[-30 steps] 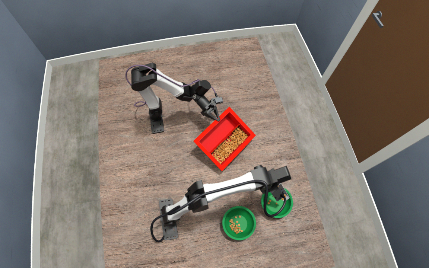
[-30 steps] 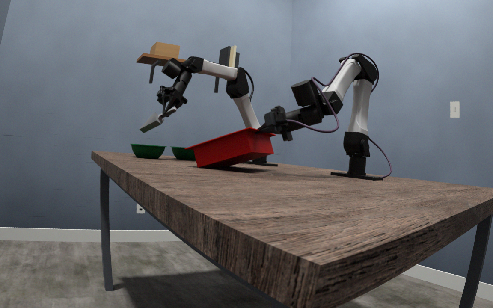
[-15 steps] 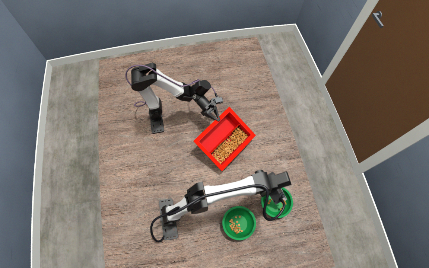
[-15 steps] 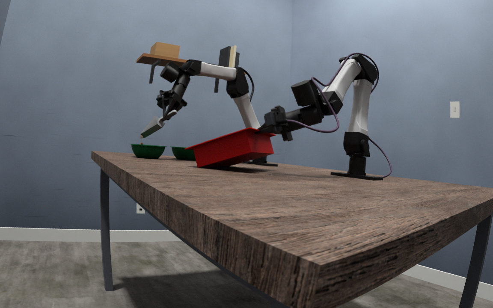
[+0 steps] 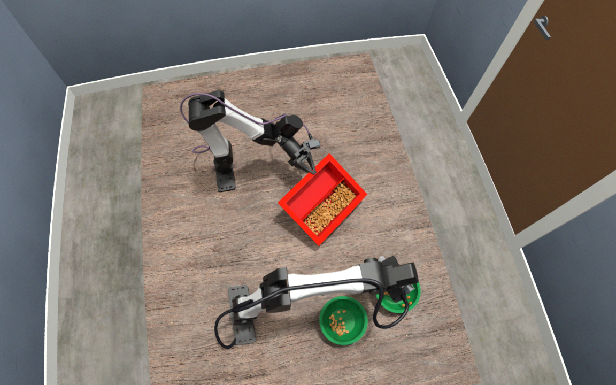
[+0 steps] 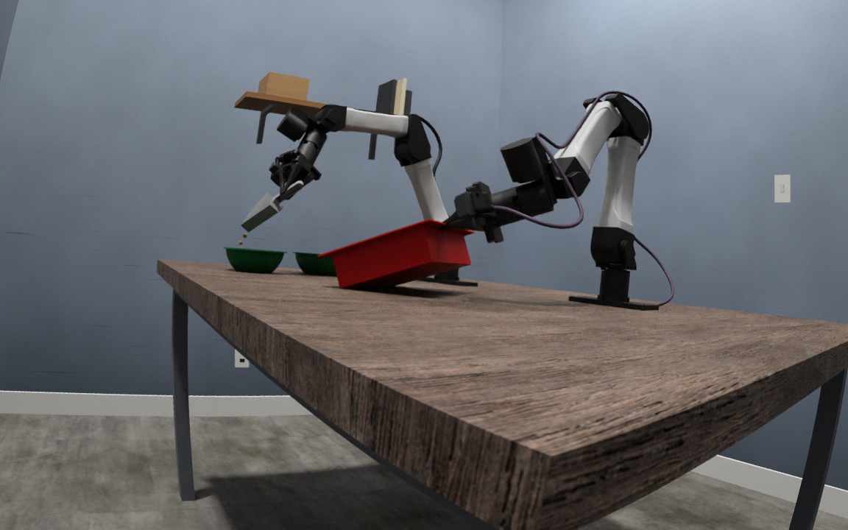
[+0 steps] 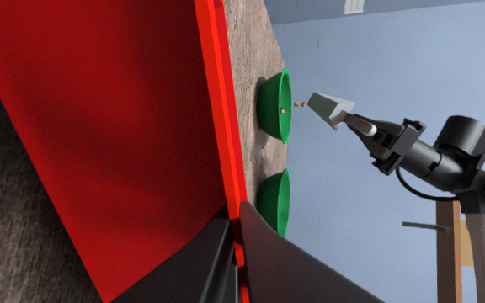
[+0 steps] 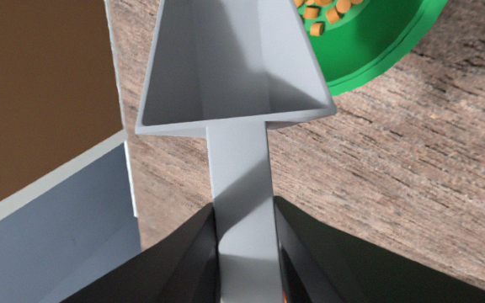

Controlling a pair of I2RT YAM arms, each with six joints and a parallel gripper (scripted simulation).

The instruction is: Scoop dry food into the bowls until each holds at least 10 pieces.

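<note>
My left gripper point(image 5: 313, 172) point(image 6: 443, 226) point(image 7: 238, 217) is shut on the rim of the red box point(image 5: 315, 189) point(image 6: 387, 257) point(image 7: 99, 126), which is tilted, that side raised. Food point(image 5: 330, 208) fills its lower compartment. My right gripper point(image 6: 280, 197) point(image 8: 245, 215) is shut on the handle of the grey scoop point(image 6: 260, 212) point(image 7: 326, 107) point(image 8: 234, 63), steeply tipped above the outer green bowl point(image 6: 254, 260) point(image 7: 269, 107) point(image 8: 390, 42). Falling pieces point(image 6: 241, 238) point(image 7: 300, 104) show below its lip. The scoop's visible inside is bare; its lip is out of the right wrist view. The inner green bowl point(image 5: 356, 318) point(image 6: 313, 263) holds several pieces.
Both bowls stand upright on the wooden table point(image 5: 195, 229) point(image 6: 480, 342). The right arm point(image 5: 324, 282) reaches over the table between the box and the inner bowl, partly covering the outer bowl. The left arm point(image 5: 243, 124) stands behind the box's raised side.
</note>
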